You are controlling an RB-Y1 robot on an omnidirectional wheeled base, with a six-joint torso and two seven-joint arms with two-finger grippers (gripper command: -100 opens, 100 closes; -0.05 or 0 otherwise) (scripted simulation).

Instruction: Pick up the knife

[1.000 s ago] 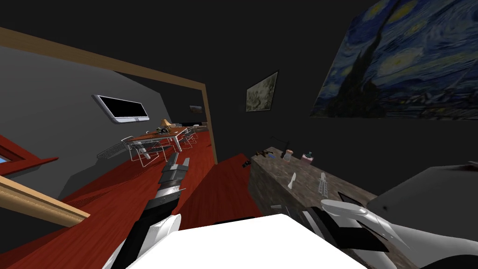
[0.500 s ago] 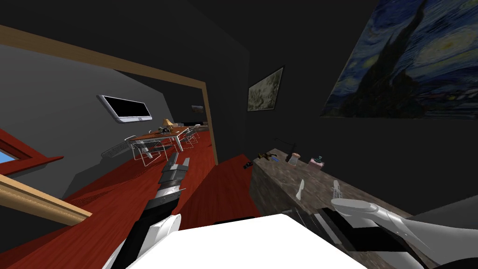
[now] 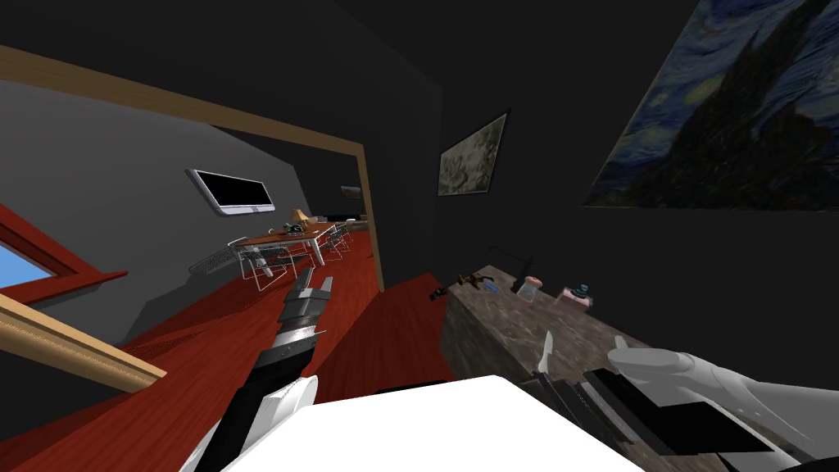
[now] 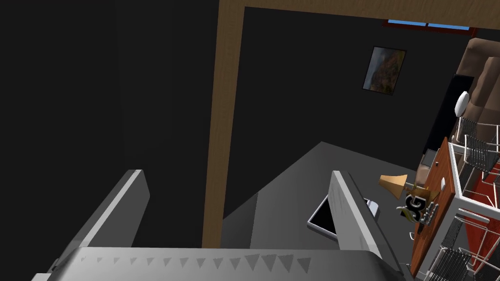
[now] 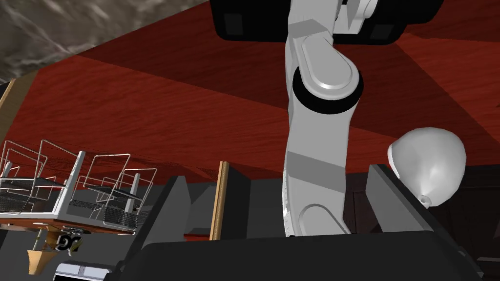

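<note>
The knife [image 3: 546,348] is white and small. It lies on a stone-patterned counter [image 3: 492,324] at my right in the head view, its tip pointing away from me. My right forearm [image 3: 696,383] reaches over the counter's near end, just right of the knife. In the right wrist view my right gripper [image 5: 278,195] is open with nothing between its fingers, and it faces the red floor and my other arm. My left gripper [image 3: 314,288] is held out over the red floor, left of the counter. Its fingers [image 4: 344,210] stand open and empty.
Farther along the counter stand a jar [image 3: 529,289], a pink item [image 3: 575,297], a dark thin stand [image 3: 518,266] and small bits [image 3: 475,281]. A wood-framed doorway [image 3: 373,221] opens onto a dining table [image 3: 291,238] with wire chairs and a wall screen [image 3: 233,191].
My view has swung, so the counter and knife sit lower and farther right. My right forearm has slid right and now hides the white fork-like item beside the knife. The left arm is unchanged.
</note>
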